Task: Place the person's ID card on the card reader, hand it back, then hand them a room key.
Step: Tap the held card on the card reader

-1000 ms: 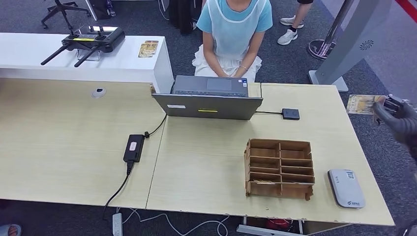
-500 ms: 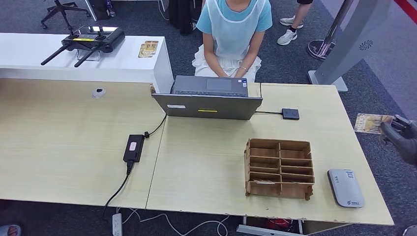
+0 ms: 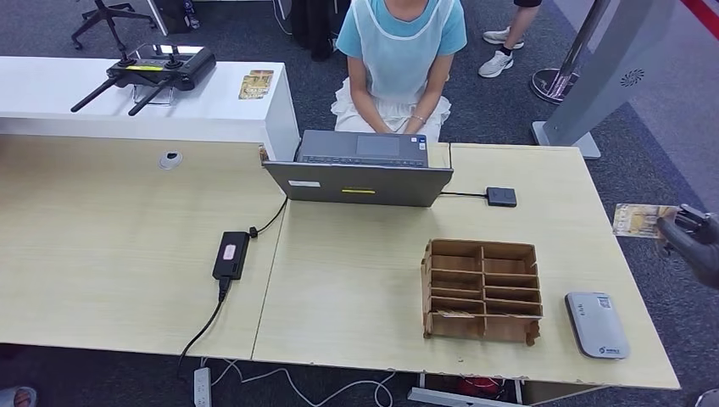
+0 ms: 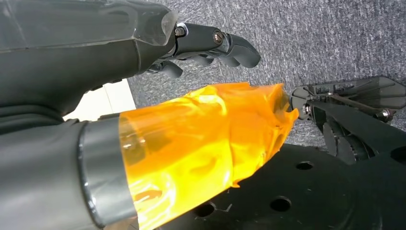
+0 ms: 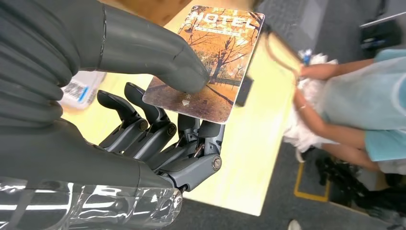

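The right hand (image 3: 691, 242) sits at the right edge of the head view, just past the side of the table (image 3: 127, 254); it holds a room key card (image 3: 641, 219) with an autumn-tree picture and the word HOTEL on it — the thumb (image 5: 158, 55) presses on top and the dark fingers (image 5: 158, 129) curl under it. The card reader (image 3: 598, 324) lies flat at the lower right of the table, next to a wooden box with slots (image 3: 482, 290); a laptop (image 3: 360, 170) stands in the upper middle; a person (image 3: 403, 59) sits behind it at the top. The left hand (image 4: 210, 45) holds nothing, its fingers bent loosely over grey carpet.
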You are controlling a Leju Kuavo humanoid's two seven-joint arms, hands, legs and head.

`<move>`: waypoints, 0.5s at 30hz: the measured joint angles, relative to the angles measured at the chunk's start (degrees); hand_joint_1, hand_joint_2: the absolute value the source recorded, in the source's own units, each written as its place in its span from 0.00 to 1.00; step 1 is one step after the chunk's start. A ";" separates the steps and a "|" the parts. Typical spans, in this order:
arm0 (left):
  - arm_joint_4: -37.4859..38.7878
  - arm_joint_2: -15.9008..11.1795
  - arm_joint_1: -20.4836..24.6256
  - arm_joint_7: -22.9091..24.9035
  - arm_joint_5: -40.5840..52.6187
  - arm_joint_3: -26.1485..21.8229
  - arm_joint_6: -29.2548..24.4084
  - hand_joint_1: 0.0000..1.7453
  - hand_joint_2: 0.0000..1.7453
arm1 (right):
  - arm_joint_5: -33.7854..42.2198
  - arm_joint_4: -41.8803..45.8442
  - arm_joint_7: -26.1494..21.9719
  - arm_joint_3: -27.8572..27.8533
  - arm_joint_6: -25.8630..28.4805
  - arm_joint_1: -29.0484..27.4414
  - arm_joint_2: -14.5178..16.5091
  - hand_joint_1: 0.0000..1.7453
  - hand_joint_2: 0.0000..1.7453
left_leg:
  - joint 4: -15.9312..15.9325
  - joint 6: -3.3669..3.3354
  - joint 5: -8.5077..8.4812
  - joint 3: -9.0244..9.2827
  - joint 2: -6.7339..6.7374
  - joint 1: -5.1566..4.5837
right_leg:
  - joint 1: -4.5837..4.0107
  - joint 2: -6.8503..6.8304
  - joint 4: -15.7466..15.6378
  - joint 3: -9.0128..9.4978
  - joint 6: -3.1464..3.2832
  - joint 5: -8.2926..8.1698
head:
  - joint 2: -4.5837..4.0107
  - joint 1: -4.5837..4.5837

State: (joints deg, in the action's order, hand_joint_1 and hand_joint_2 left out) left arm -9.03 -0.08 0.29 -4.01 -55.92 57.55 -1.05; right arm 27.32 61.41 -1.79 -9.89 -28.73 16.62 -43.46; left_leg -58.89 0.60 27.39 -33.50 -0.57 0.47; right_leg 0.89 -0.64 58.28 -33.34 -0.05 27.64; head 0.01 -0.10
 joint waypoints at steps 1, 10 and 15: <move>0.00 -0.08 -0.08 -0.03 -0.04 0.00 0.08 0.00 0.00 | -0.46 -0.10 0.57 0.23 0.17 -0.08 -0.69 1.00 1.00 | 0.00 0.00 0.00 0.00 0.00 0.00 | 0.00 0.00 0.00 0.00 0.00 0.00 | 0.00 0.01; 0.00 -0.80 -0.43 0.14 0.48 0.00 0.28 0.00 0.00 | -4.00 -4.11 1.25 2.30 2.90 -4.59 -4.21 1.00 1.00 | 0.00 -0.07 0.05 -0.01 -0.05 0.01 | 0.00 -0.06 -0.01 0.03 -0.06 0.04 | 0.01 0.00; 0.00 -1.16 -0.58 0.31 0.60 0.00 0.12 0.00 0.00 | -5.41 -5.60 -0.36 3.03 2.91 -7.91 -4.19 1.00 1.00 | 0.01 -0.07 0.06 0.00 0.00 0.00 | 0.01 0.00 0.00 0.00 -0.06 0.05 | -0.01 -0.01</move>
State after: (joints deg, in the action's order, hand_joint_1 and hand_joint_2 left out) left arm -9.03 -1.24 -0.29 -3.69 -55.33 57.55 -0.93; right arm 21.91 55.81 -2.15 -6.86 -25.82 8.71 -47.65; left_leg -58.88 0.53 27.45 -33.50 -0.57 0.47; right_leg 0.91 -0.64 58.27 -33.34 -0.11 27.70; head 0.01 -0.11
